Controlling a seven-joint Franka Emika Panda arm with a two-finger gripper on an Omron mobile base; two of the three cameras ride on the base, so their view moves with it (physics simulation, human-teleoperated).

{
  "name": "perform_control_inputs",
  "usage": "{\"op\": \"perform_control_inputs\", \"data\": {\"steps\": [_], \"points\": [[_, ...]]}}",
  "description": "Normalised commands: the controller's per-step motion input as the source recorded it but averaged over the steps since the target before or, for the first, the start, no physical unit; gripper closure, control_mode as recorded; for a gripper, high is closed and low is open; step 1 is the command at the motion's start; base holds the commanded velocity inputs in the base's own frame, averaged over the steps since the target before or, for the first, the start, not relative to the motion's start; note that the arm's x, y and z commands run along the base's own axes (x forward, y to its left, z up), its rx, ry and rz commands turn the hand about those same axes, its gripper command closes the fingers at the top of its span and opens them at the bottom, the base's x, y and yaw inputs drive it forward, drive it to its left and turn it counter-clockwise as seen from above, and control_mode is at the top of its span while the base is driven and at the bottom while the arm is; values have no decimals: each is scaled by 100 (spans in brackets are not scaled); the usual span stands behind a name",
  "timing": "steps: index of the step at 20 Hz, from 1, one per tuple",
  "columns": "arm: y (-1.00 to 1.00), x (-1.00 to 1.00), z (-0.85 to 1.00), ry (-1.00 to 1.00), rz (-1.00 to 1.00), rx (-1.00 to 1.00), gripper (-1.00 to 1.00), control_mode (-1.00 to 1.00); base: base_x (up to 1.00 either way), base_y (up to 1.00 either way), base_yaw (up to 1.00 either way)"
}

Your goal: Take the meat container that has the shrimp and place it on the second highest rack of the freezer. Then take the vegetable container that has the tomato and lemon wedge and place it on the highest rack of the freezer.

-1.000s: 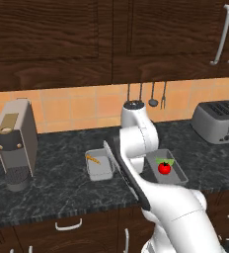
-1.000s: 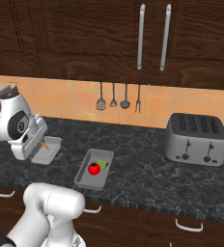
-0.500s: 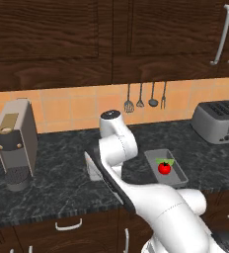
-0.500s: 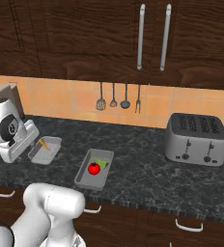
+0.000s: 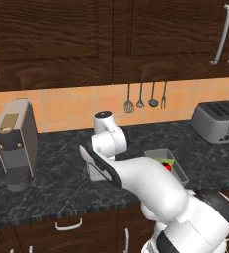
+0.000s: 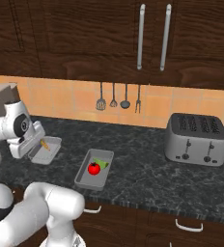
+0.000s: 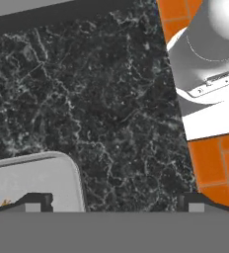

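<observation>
The meat container [image 6: 47, 149] is a shallow grey tray on the dark counter, with the small orange shrimp [image 6: 45, 144] in it. My gripper [image 6: 28, 148] hangs low at that tray's left end. In the hand view a tray corner [image 7: 35, 180] shows at lower left, and the fingertips [image 7: 35, 201] stand wide apart and open, with bare counter between them. The vegetable container [image 6: 94, 170] lies further right with the red tomato [image 6: 93, 168] and the green lemon wedge [image 6: 103, 163]. In the left base view my arm covers the meat container; the vegetable container [image 5: 178, 170] peeks out behind it. The freezer and its racks are out of view.
A coffee machine [image 5: 15, 143] stands at the counter's left, close to the hand. A toaster [image 6: 196, 139] sits at the right. Utensils [image 6: 119, 99] hang on the orange tile wall. Dark wood cabinets [image 5: 106, 39] run overhead, and the counter's front edge [image 6: 147, 205] is near.
The arm has swung left and down, carrying the open hand from above the meat container to its left end. The trays have not moved.
</observation>
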Motion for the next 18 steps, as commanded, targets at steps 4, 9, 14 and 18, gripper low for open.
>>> {"op": "perform_control_inputs", "data": {"steps": [4,9,14,18], "points": [[12,73,-25,4,0,0,-100,-100,0,0,0],[11,25,-53,1,0,0,-100,-100,0,0,0],[6,7,-69,3,0,0,-100,-100,0,0,0],[0,0,-73,0,0,0,-100,-100,0,0,0]]}}
